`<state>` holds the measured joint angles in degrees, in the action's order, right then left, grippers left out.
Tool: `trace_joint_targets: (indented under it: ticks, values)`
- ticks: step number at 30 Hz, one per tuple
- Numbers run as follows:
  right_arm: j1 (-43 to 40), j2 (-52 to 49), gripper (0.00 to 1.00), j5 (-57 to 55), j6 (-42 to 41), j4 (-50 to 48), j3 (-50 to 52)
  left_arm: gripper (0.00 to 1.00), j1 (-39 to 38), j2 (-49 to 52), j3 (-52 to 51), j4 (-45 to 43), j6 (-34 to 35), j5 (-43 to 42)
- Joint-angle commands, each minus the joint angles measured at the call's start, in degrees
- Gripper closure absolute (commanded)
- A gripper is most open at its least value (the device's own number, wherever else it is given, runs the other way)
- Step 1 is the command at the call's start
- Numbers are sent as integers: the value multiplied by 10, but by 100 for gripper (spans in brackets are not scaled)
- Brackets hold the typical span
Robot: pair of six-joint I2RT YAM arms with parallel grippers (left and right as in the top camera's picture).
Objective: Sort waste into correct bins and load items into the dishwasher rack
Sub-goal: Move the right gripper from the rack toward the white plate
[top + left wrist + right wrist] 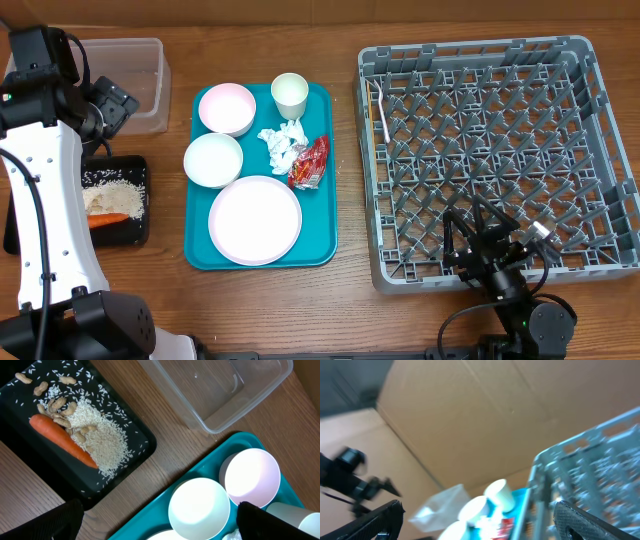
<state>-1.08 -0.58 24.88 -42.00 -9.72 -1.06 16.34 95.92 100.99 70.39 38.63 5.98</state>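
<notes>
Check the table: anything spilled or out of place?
Nothing spilled: the rice and peanuts lie inside the black tray. Only the crumpled tissue and red wrapper look misplaced, between cup and plate on the teal tray.

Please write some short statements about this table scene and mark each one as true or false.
1. The orange carrot stick lies in the shallow black plastic tray. True.
2. The crumpled white tissue lies in the deep clear plastic tub. False: it lies on the flat teal tray.
3. The round white plate stands in the large grey plastic grid rack. False: it lies flat on the teal tray.
4. The small red shiny wrapper lies right beside the tissue. True.
</notes>
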Motion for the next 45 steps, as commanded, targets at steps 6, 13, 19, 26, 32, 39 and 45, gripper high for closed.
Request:
trace_joint_targets:
  ticks: [6,13,19,26,32,39,45]
  values:
    - [0,4,0,48,-105,-139,3,0,1,1,-1,1,6,-31]
    - [0,3,0,34,-21,-108,-92,0,1,1,-1,1,6,-30]
    - [0,-43,0,-11,89,26,-224,0,1,1,-1,1,6,-31]
    - [0,-226,0,-18,166,139,-397,0,1,1,-1,1,6,-31]
    - [14,-462,0,-17,245,310,-603,0,1,1,-1,1,6,-31]
    - [104,-717,0,-74,333,574,-868,0,1,1,-1,1,6,-31]
    - [172,-848,0,-240,346,688,-979,0,1,1,-1,1,6,-31]
